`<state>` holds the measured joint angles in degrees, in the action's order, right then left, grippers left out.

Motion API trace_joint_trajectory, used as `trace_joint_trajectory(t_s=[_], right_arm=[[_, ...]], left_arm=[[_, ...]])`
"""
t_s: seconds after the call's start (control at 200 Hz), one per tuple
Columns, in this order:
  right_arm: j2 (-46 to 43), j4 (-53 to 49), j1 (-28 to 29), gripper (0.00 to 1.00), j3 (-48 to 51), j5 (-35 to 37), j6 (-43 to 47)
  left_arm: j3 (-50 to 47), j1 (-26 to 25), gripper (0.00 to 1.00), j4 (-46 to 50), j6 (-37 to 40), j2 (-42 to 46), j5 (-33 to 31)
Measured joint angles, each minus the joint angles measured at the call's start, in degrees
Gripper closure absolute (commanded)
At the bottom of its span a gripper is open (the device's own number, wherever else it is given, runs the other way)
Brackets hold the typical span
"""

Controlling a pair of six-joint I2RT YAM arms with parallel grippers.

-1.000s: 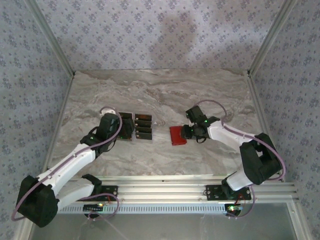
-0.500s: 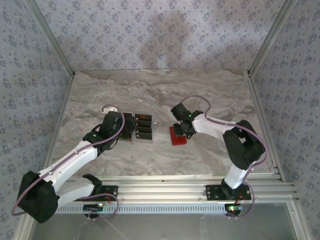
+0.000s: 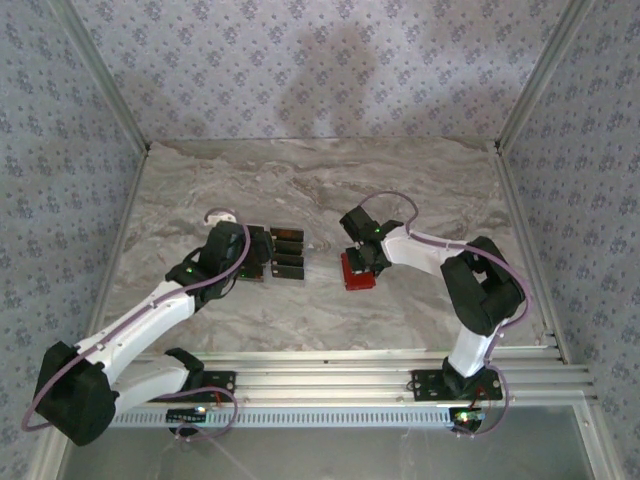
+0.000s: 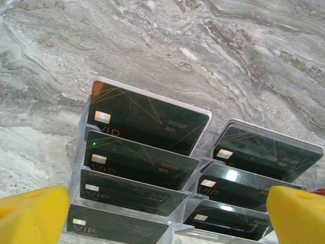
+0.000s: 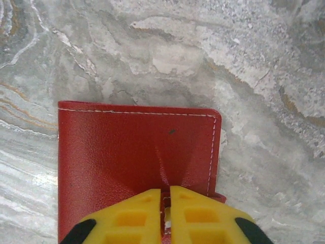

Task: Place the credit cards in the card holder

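Red card holder (image 5: 137, 152), near edge under closed right fingers (image 5: 136, 202); bare marble (image 5: 244, 61) around.

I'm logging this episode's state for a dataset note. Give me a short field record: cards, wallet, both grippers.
cards: black credit cards, standing in two columns in a clear tiered stand
card holder: red card holder, folded, lying flat on the marble table
left gripper: left gripper open, poised over the cards
right gripper: right gripper shut, fingertips at the holder's edge; unclear whether it is pinching anything
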<state>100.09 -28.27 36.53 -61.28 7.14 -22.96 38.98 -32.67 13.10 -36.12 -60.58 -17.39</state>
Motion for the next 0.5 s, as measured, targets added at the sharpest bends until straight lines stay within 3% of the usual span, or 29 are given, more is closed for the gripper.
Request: trace_joint_trajectory(t_s=[0.24, 0.5], right_arm=[[-2.2, 0.3, -0.5, 1.0, 1.5, -1.2, 0.0], [-11.2, 0.2, -3.8, 1.0, 3.9, -5.6, -0.6]], left_arm=[[2.1, -0.9, 0.0, 0.6, 0.0, -1.5, 0.2], [7.0, -6.6, 0.0, 0.5, -1.6, -5.8, 2.1]])
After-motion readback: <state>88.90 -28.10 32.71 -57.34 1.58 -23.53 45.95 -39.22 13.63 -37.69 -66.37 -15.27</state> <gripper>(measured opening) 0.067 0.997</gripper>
